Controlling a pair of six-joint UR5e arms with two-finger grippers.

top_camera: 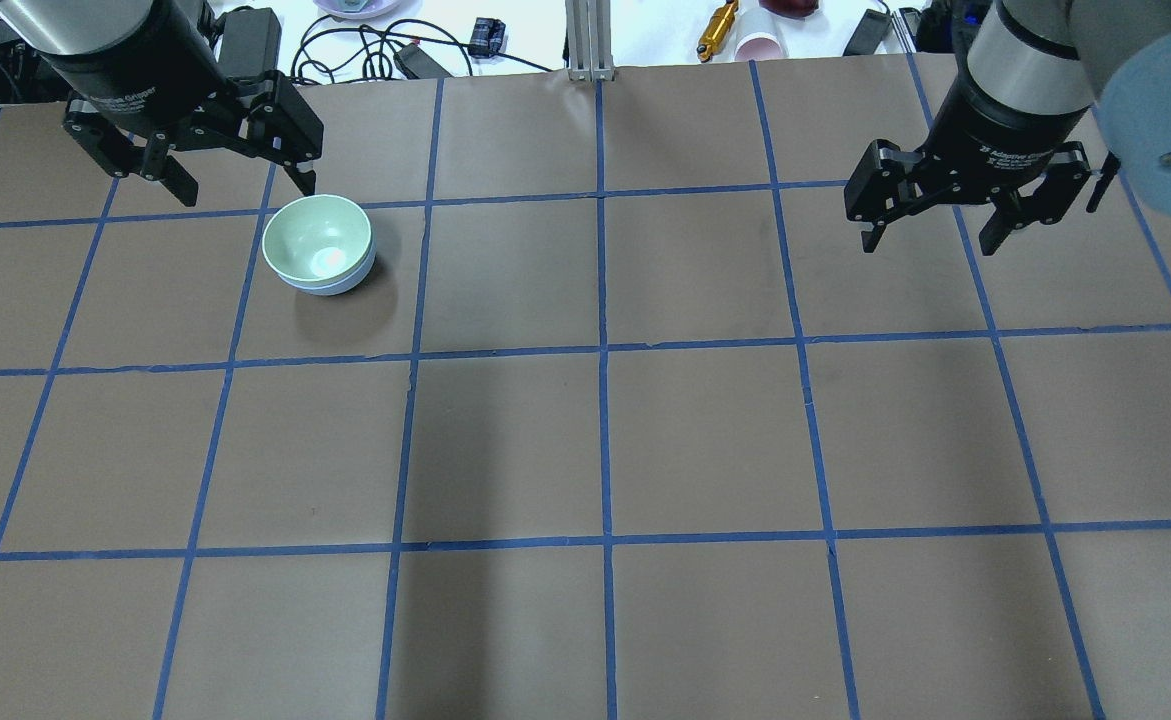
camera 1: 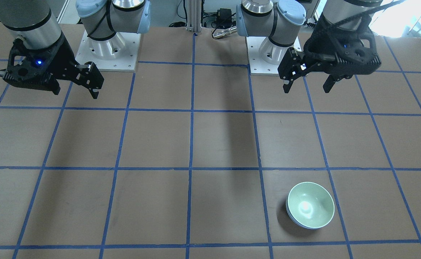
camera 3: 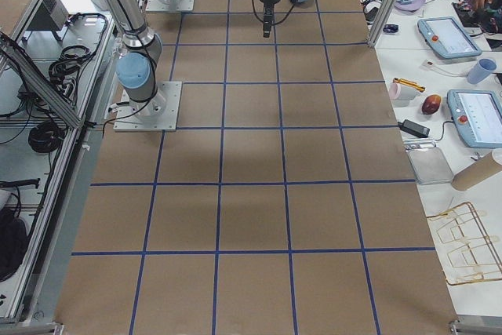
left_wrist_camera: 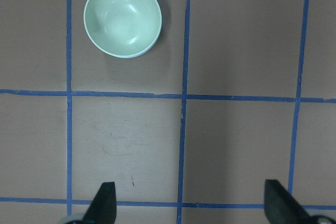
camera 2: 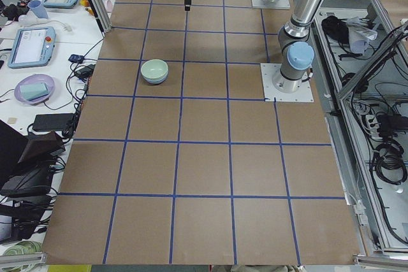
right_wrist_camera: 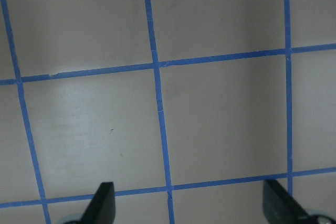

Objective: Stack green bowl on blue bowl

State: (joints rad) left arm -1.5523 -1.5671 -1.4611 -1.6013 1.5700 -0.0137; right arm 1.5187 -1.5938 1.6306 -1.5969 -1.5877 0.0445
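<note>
1. Seen from overhead, the glossy, round green bowl (top_camera: 317,240) sits nested in the smooth blue bowl (top_camera: 353,278), at ten o'clock on the matte brown, tape-gridded table (top_camera: 705,430).
2. The left gripper (top_camera: 245,186) hangs at eleven o'clock of the bowls, its black fingers spread wide and empty.
3. The right gripper (top_camera: 930,240), at two o'clock on the table, is spread equally wide and holds nothing.

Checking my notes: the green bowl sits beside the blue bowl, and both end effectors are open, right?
No. The green bowl sits inside the blue bowl, not beside it, per the overhead exterior view. The left end effector and right end effector are both open.
</note>
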